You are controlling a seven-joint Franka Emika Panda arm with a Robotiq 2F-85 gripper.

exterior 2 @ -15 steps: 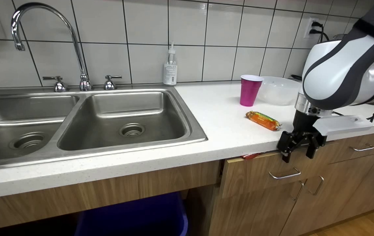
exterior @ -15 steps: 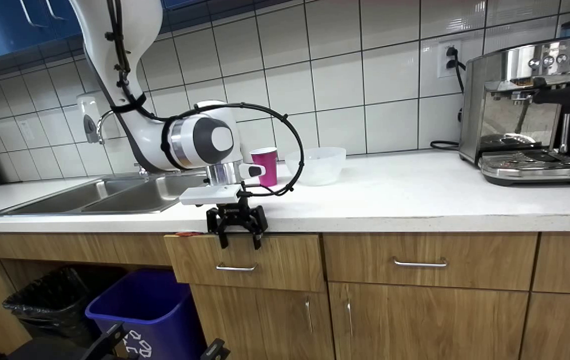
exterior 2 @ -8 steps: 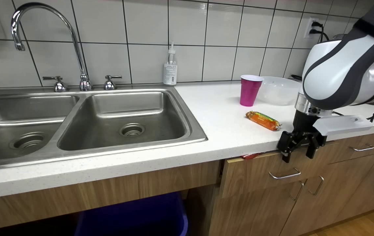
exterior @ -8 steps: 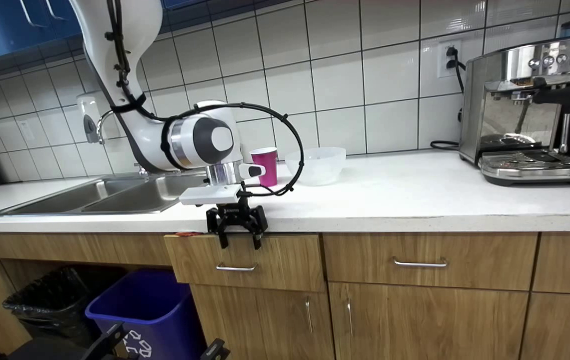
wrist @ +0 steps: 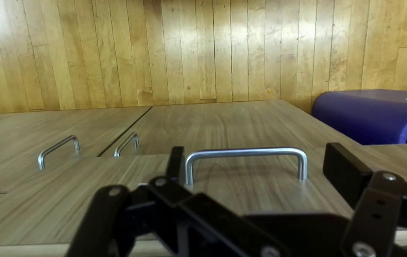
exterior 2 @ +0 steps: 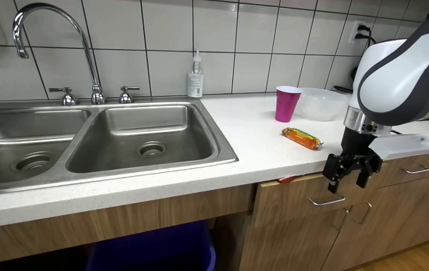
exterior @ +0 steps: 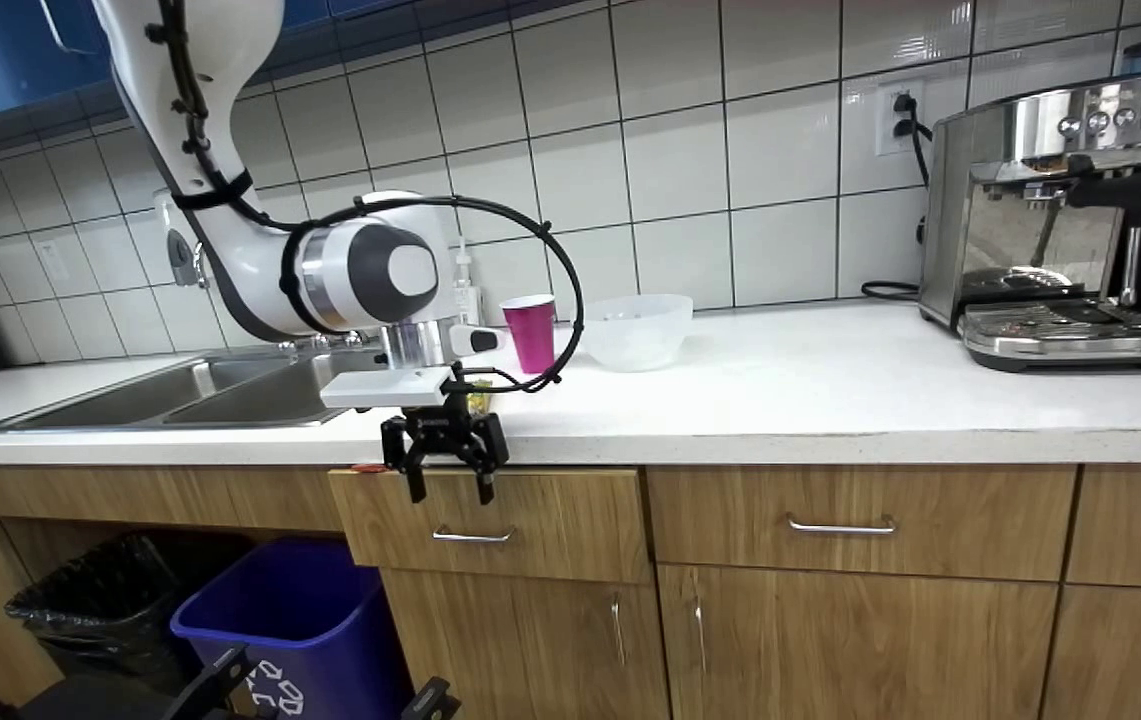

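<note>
My gripper (exterior: 451,490) is open and empty in front of a wooden drawer (exterior: 570,525), just beyond the counter's front edge. It also shows in an exterior view (exterior 2: 347,184), fingers pointing down. The drawer stands slightly pulled out, and a red thing (exterior 2: 287,179) shows at its top edge. The drawer's silver bar handle (wrist: 246,152) lies beyond and between my fingertips in the wrist view, apart from them. In both exterior views the handle (exterior: 473,536) (exterior 2: 327,202) is below the fingertips. An orange wrapped packet (exterior 2: 302,138) lies on the counter behind the gripper.
A pink cup (exterior 2: 287,105) and a translucent bowl (exterior 2: 321,105) stand on the counter near the wall. A double sink (exterior 2: 229,152) is beside them. A blue bin (exterior: 275,640) and a black-lined bin (exterior: 120,610) stand below. A coffee machine (exterior: 1060,220) stands farther along.
Nothing moves between the two earlier moments. Since then the arm and gripper have shifted outward from the counter and slightly up: left in an exterior view, right in an exterior view. The gripper stays open.
</note>
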